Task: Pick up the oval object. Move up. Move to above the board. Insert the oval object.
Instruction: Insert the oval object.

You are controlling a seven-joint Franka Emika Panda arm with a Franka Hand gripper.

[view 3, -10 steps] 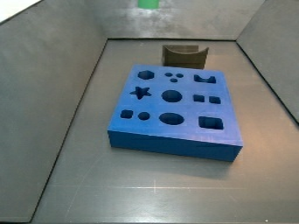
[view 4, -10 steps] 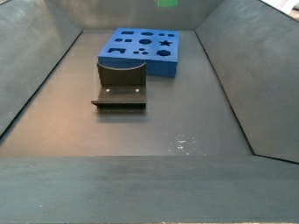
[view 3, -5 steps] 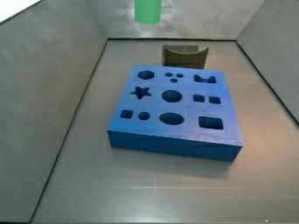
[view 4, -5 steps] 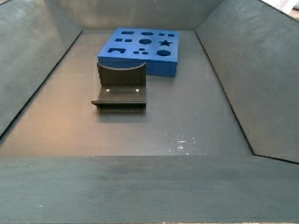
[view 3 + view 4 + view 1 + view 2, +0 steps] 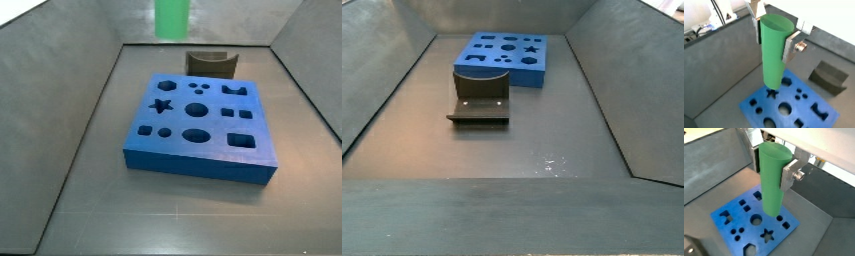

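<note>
The gripper (image 5: 773,31) points straight down, high over the board (image 5: 811,117), its silver fingers (image 5: 789,172) pinching the upright green peg (image 5: 773,52) near its top. In both wrist views the peg's lower end hangs above the board's holes. The fixture (image 5: 480,95) stands beside the board on the floor.

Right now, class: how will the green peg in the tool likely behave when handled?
Probably stiff: the green peg hangs straight from the tool above the blue board. Its smooth sides may slip. Tall and slim, it would likely tip if stood.
</note>
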